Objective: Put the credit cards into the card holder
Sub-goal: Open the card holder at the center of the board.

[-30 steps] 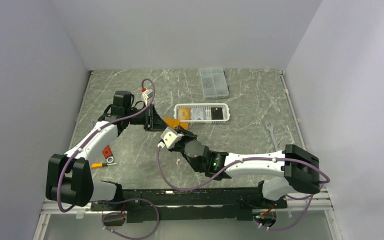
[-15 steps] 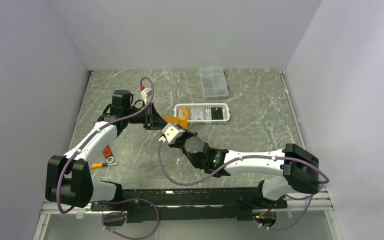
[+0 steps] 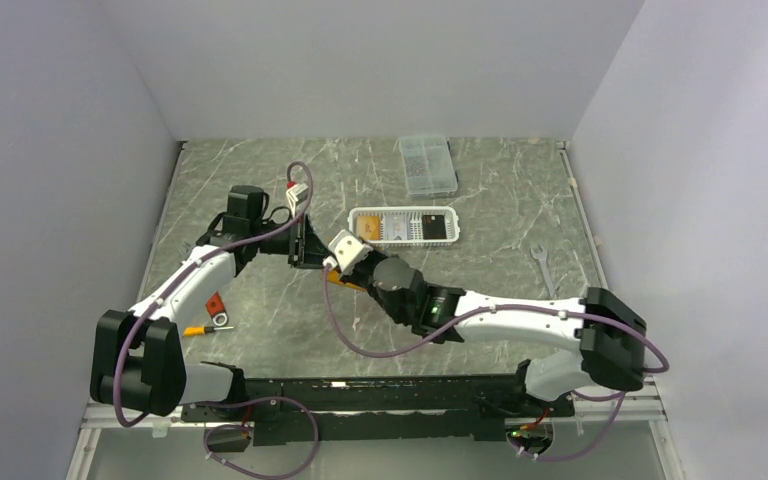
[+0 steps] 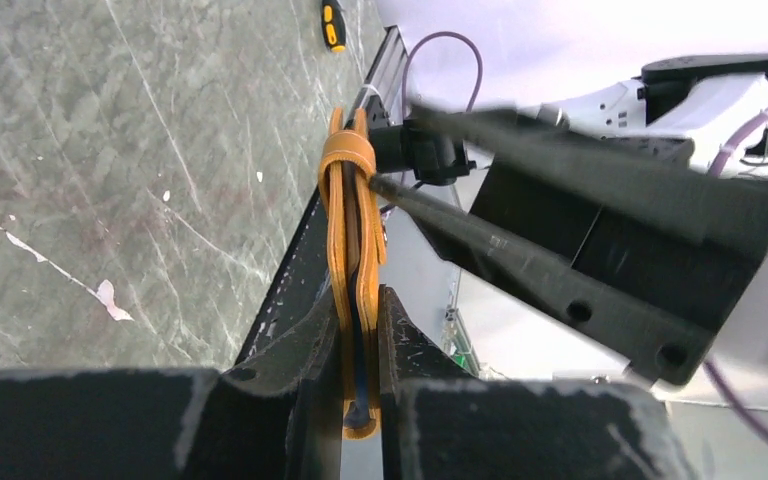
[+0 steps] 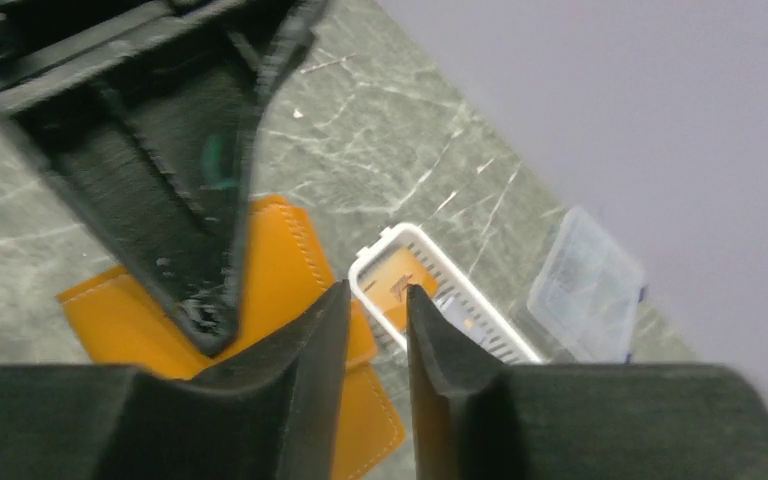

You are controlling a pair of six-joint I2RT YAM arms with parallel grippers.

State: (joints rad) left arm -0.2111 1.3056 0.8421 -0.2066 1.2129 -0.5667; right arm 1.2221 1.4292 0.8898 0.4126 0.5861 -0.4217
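Right end effector [image 5: 375, 295] advanced beside card holder [image 5: 280, 255].

Right gripper [image 5: 377, 292] crowds the card holder [image 4: 352, 200] — white basket [image 3: 403, 226] near behind.

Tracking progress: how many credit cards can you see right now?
3 for sure, all in the white basket: orange-gold card at its left end, black card at its right end. A silver card lies between them.
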